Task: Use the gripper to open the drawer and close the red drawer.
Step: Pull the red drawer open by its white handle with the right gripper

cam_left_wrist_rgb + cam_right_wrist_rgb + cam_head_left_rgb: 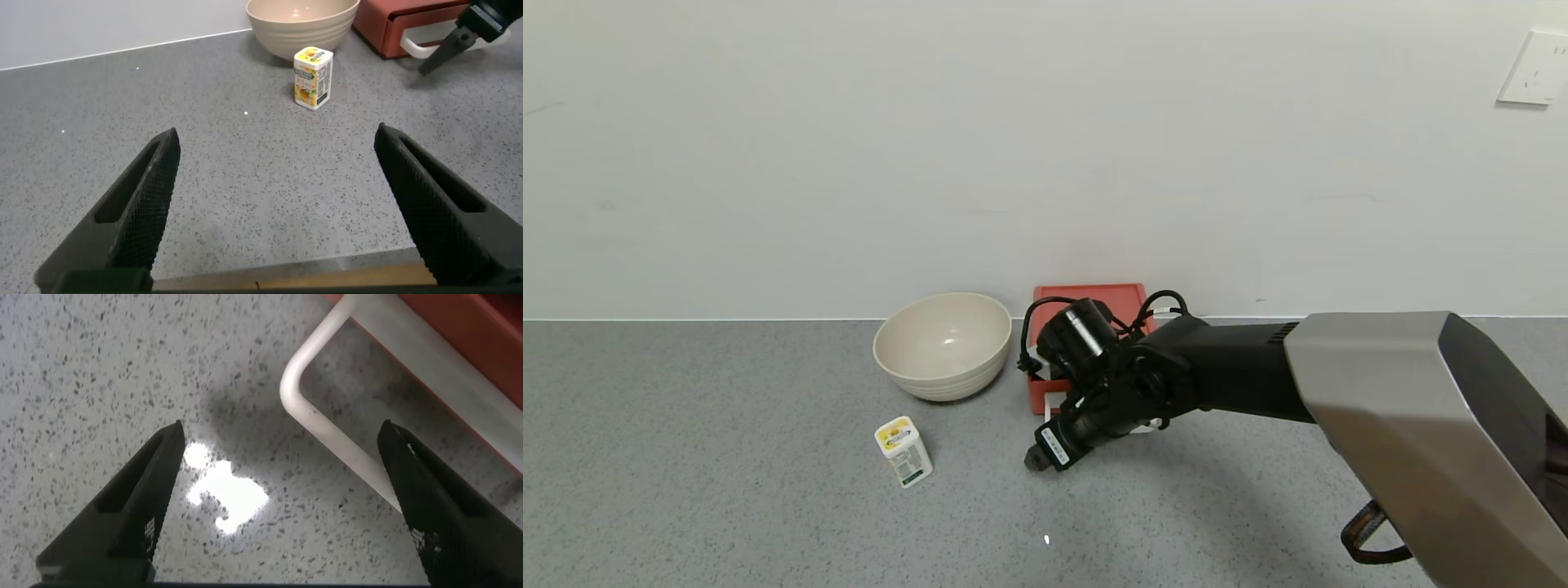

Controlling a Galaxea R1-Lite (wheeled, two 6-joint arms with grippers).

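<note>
Right pincer (1036, 459): fingers spread wide, holding nothing, tips low over the grey tabletop (727, 490) just in front of the drawer (1089, 296). In the right wrist view both fingers (135, 510) frame bare speckled surface, and the white loop handle (327, 416) runs across the gap nearer one finger than the other, with the salmon-red drawer front beyond it. Handle is already between the fingers; no contact visible.

Key relation: the handle lies between the right pincer's fingers, offset to one side of its centreline. The loop's front bar runs parallel to the drawer front, so roughly crosswise to the arm's reach. Judgement: one finger is already inside the loop, so the pull is straight back, away from the wall.

Drawer: flat red box against the wall, just beside the beige bowl (943, 345), on the robot's right of it. It appears slid out slightly, though I cannot tell for sure. Small white-and-yellow carton (903, 451) stands apart, on the bowl's near side.

Left pincer (278, 212): released, empty, well apart from the drawer, idle. Right arm is clearly the nearer.
</note>
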